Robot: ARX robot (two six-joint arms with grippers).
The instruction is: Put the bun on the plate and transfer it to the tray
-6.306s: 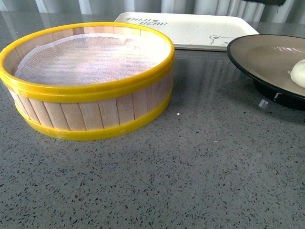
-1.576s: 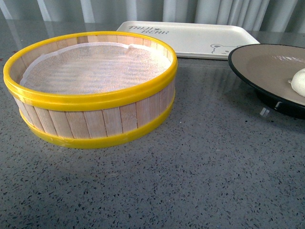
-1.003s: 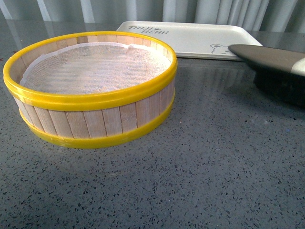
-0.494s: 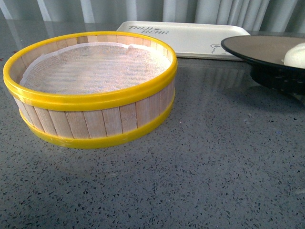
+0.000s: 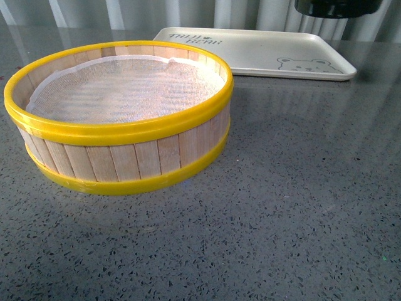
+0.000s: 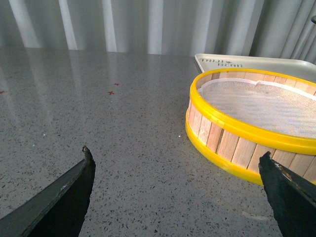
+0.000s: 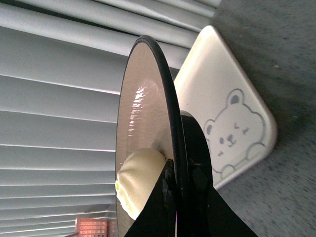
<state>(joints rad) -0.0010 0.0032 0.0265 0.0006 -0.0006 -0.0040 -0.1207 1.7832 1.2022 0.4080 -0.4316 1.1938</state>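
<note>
My right gripper [image 7: 178,170] is shut on the rim of the black-rimmed plate [image 7: 145,108], which it holds in the air. The white bun [image 7: 136,180] lies on the plate's grey-brown inside, right beside the fingertips. In the front view only the plate's black foot [image 5: 335,6] shows at the top edge, above the cream-white tray [image 5: 263,50] with the bear face. The tray also shows under the plate in the right wrist view [image 7: 219,108]. My left gripper [image 6: 175,165] is open and empty, low over the counter beside the steamer basket.
A yellow-rimmed wooden steamer basket [image 5: 119,119] with white cloth inside stands at the left of the grey speckled counter [image 5: 282,207]; it also shows in the left wrist view [image 6: 252,126]. Pale vertical blinds run behind the tray.
The plate with the bun has been lifted off the counter at the right and now hangs high over the tray's far right end. The whole tray has come into sight.
</note>
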